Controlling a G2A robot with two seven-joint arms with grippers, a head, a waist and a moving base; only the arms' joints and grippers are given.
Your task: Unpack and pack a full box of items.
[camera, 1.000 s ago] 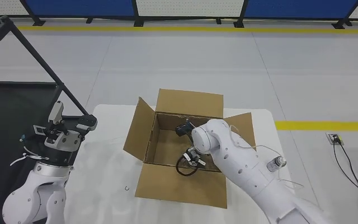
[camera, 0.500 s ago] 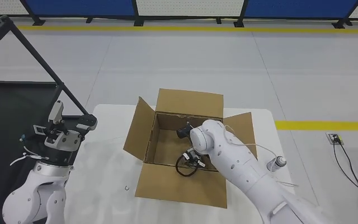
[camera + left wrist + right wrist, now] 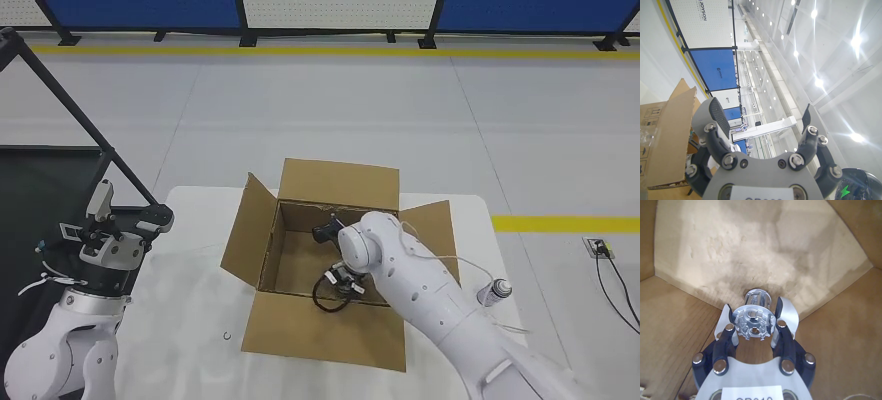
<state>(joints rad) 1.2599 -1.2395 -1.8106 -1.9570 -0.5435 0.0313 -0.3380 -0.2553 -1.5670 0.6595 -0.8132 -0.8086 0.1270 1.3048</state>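
Note:
An open cardboard box (image 3: 300, 335) stands in the middle of the white table (image 3: 190, 300). My right arm goes down into it, and the right gripper (image 3: 342, 280) is low inside, near the front wall. Its fingers (image 3: 785, 311) are closing on a silver metal spool-shaped part (image 3: 751, 318), still on the box floor (image 3: 738, 251). My left gripper (image 3: 761, 111) is off the table's left side, pointing upward, open with nothing between its pads. In the top view the left gripper (image 3: 120, 228) is well clear of the box.
The box flaps stand open on all sides; the left flap (image 3: 668, 132) is close to my left gripper. A small silver-capped cylinder (image 3: 492, 291) stands on the table right of the box. A tiny object (image 3: 228, 336) lies left of the box front.
My right arm has shifted slightly to the left inside the box, now closing on the part. The left arm has not moved.

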